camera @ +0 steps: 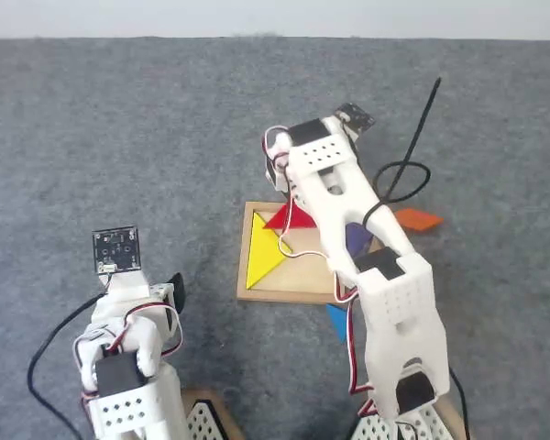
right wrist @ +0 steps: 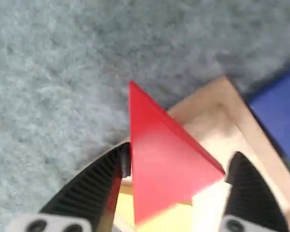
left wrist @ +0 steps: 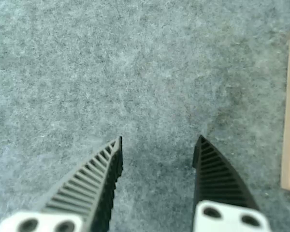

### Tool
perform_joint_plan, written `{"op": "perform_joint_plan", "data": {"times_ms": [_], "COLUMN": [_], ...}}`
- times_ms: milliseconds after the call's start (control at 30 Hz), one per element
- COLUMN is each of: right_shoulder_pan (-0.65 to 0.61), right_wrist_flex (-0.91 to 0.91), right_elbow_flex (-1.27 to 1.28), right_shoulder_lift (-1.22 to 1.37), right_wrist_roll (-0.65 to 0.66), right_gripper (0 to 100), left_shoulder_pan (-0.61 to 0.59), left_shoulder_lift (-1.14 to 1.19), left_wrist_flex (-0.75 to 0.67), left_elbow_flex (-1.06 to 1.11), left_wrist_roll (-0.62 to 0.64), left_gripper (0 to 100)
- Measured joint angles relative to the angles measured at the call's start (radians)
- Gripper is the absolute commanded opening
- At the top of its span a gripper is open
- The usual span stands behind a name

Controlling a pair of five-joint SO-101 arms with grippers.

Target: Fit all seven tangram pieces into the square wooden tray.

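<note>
High view: the right arm (camera: 348,215) reaches over the wooden tray (camera: 284,295) in the middle of the frame; the red triangle (camera: 291,218) is at the tray's upper left corner; a yellow triangle (camera: 262,252) lies flat inside; an orange piece (camera: 417,219) waits on the carpet (camera: 119,137), right of the tray

Left wrist view: the left gripper (left wrist: 159,140) is spread wide over the carpet; it holds nothing

Right wrist view: the right gripper (right wrist: 180,154) pinches the red triangle; the piece is tilted, one tip poking past the tray's edge

Doing it well: I think the triangle must slide inward, line up with the corner and go down flat; otherwise it may rest on the rim
</note>
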Motion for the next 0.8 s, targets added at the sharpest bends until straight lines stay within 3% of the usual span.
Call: {"op": "perform_joint_plan", "data": {"times_ms": [300,400,567,800], "right_shoulder_pan": [-0.012,-0.012,-0.012,0.044], "right_wrist_flex": [0.137,0.192,0.324,0.328], "right_elbow_flex": [-0.029,-0.101,-0.241,-0.233], "right_shoulder_lift": [0.002,-0.002,-0.098,-0.31], "right_wrist_roll": [-0.005,0.054,0.308,0.781], "right_gripper": [39.1,39.0,38.1,19.3], "left_shoulder_pan": [0.0,0.0,0.0,0.0], "left_shoulder_lift": [0.0,0.0,0.0,0.0], "left_wrist_flex": [0.0,0.0,0.0,0.0], "left_elbow_flex": [0.0,0.0,0.0,0.0], "left_wrist_roll": [0.0,0.0,0.0,0.0], "left_gripper": [23,23,23,23]}}
